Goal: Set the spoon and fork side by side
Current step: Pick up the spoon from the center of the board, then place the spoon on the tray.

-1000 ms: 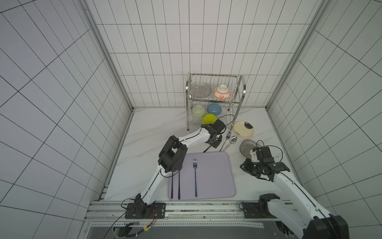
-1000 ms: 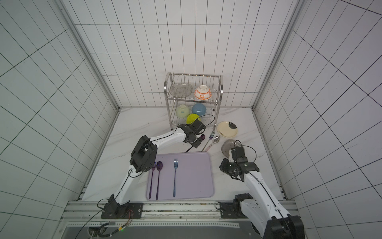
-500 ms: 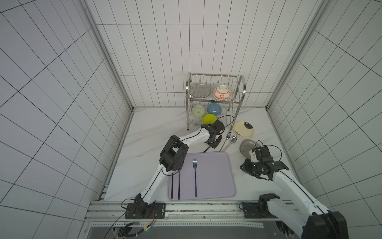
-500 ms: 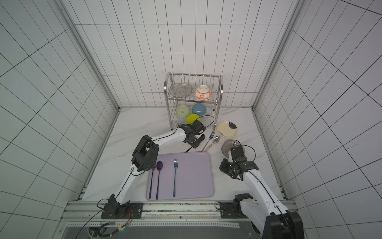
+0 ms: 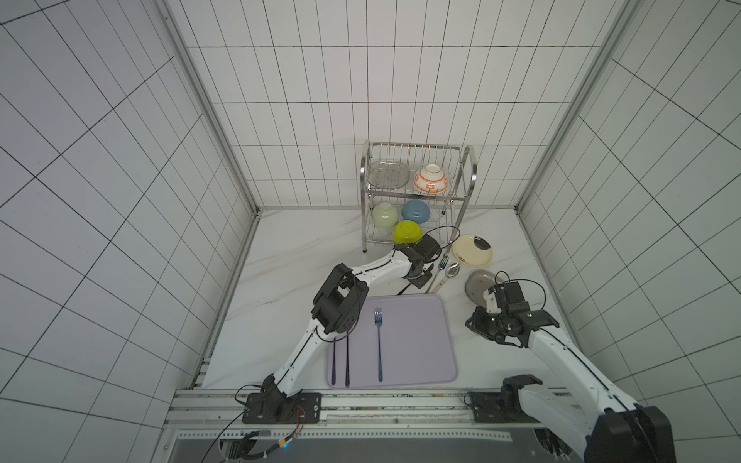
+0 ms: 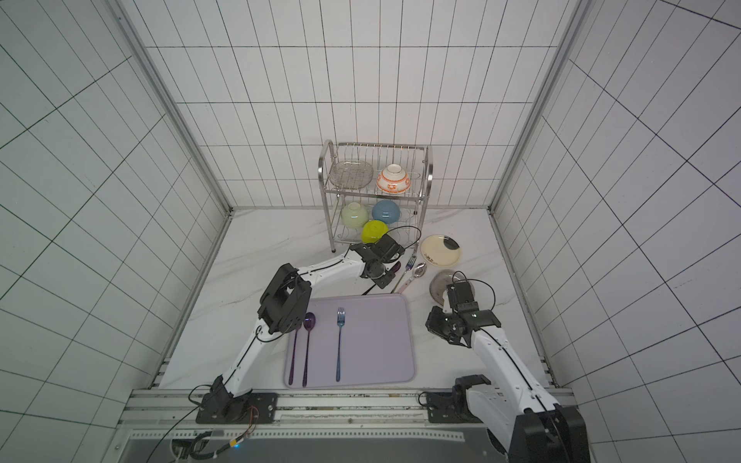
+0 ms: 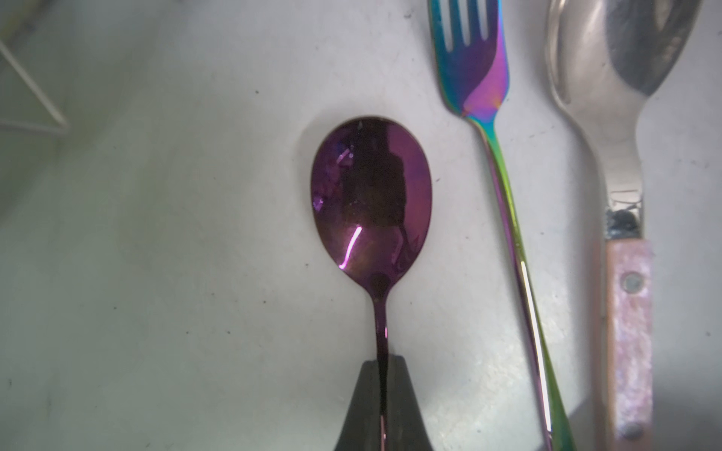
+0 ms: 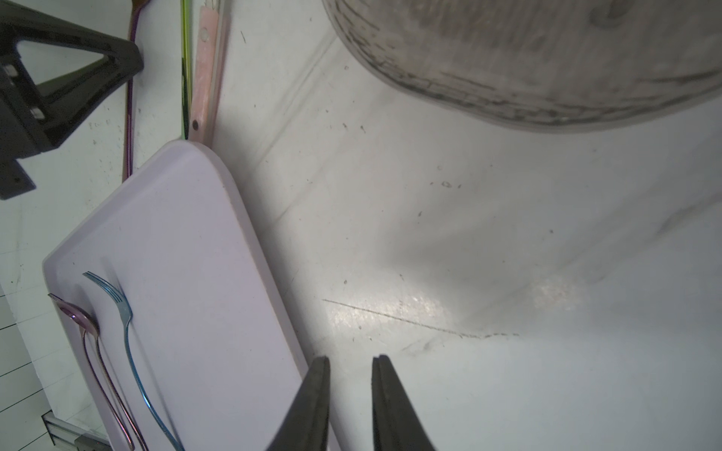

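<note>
— Where do we find the purple spoon (image 7: pixel 371 199) against the left claw (image 7: pixel 382 365)?

— We see the claw pressed together on its thin handle, just behind the bowl. The bowl sticks out past the fingertips and lies flat on the white counter (image 7: pixel 176 234). From above, we place the bowl between one and two o'clock of the claw. The whole group is at one o'clock of the tray (image 6: pixel 373 352), beyond its far edge.

— And the fork?

— The rainbow fork (image 7: pixel 474 74) lies at three o'clock of the spoon, near but apart. We see a silver spoon (image 7: pixel 609 78) beyond it.

— What do we gain from each view?

— Only the left wrist view shows us the pinch itself; from above it is too small for us to judge. In a top view we get the blue fork (image 6: pixel 340 344) and a second spoon (image 6: pixel 309 320) lying on the tray. The right wrist view shows us the right claw (image 8: pixel 351 363) with its jaws a little apart and nothing between them. It is over bare counter at three o'clock of the tray.
</note>
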Robot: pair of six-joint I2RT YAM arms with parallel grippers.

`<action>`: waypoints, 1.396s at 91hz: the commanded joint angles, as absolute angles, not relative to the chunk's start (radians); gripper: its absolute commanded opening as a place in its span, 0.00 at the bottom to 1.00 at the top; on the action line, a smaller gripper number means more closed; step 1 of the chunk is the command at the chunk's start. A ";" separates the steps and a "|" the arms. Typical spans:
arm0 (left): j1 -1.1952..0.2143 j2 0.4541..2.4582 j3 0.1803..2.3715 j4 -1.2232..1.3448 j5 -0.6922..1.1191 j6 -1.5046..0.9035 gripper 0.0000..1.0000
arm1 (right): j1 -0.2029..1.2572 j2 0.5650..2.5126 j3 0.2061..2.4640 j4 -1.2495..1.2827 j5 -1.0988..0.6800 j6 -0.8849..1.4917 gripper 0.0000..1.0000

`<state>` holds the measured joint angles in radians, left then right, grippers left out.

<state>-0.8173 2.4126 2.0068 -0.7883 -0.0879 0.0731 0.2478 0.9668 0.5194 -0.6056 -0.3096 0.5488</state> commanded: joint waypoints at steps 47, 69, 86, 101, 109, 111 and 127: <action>-0.831 2.081 1.750 -0.440 -0.239 0.072 0.00 | 0.237 0.972 0.537 -0.616 -0.310 0.538 0.22; -0.889 1.928 1.604 -0.416 -0.232 0.027 0.00 | 0.238 0.964 0.529 -0.605 -0.310 0.540 0.22; -0.910 1.794 1.547 -0.560 -0.209 -0.382 0.00 | 0.238 0.955 0.514 -0.589 -0.311 0.548 0.22; -0.922 1.651 1.297 -0.469 -0.083 -0.652 0.00 | 0.238 0.952 0.504 -0.580 -0.327 0.554 0.22; -0.923 1.582 1.141 -0.361 -0.001 -0.735 0.00 | 0.238 0.946 0.502 -0.582 -0.345 0.551 0.22; -0.925 1.569 1.117 -0.346 0.010 -0.753 0.00 | 0.238 0.944 0.503 -0.586 -0.347 0.550 0.22; -0.952 1.461 0.928 -0.211 0.074 -0.849 0.00 | 0.238 0.914 0.504 -0.629 -0.366 0.543 0.22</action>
<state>-0.9348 1.5276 0.9989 -0.3592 -0.0032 -0.7238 0.2478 0.9413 0.5171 -0.5926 -0.3412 0.5468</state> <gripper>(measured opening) 0.052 0.224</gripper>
